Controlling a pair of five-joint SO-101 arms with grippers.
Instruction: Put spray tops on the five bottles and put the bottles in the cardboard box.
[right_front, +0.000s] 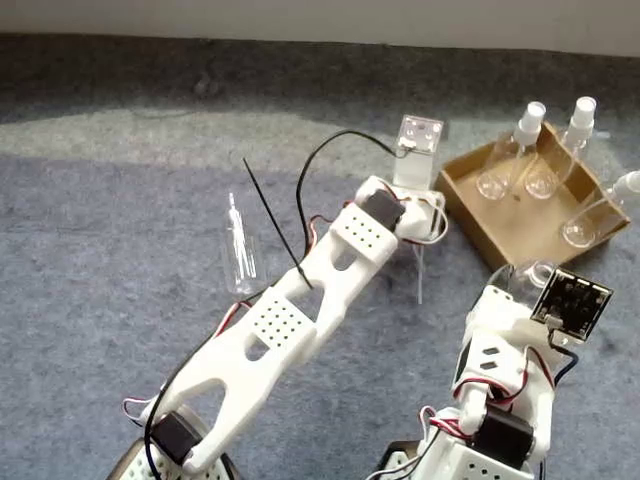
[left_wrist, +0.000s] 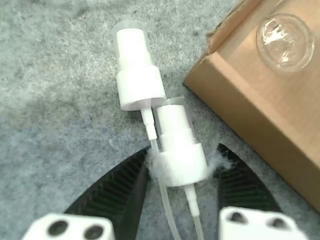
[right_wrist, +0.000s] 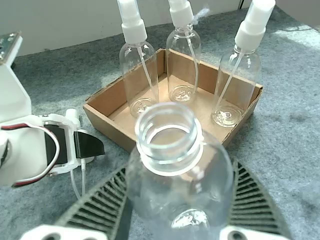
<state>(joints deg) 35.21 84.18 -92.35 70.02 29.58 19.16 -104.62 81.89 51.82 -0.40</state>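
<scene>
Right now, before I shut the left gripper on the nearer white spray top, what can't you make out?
Left wrist view: the dip tube of the nearer white plastic spray top runs off the edge between the fingers of the left gripper.
High view: the white left arm covers that top's head and the gripper's tips.
Right wrist view: the edge cuts off the base of the clear open bottle in the right gripper.

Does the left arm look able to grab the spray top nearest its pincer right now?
Probably yes. The left pincer is open and straddles the spray top on the carpet, nothing between. The second spray top lies close, its tube alongside, and might get nudged.
</scene>
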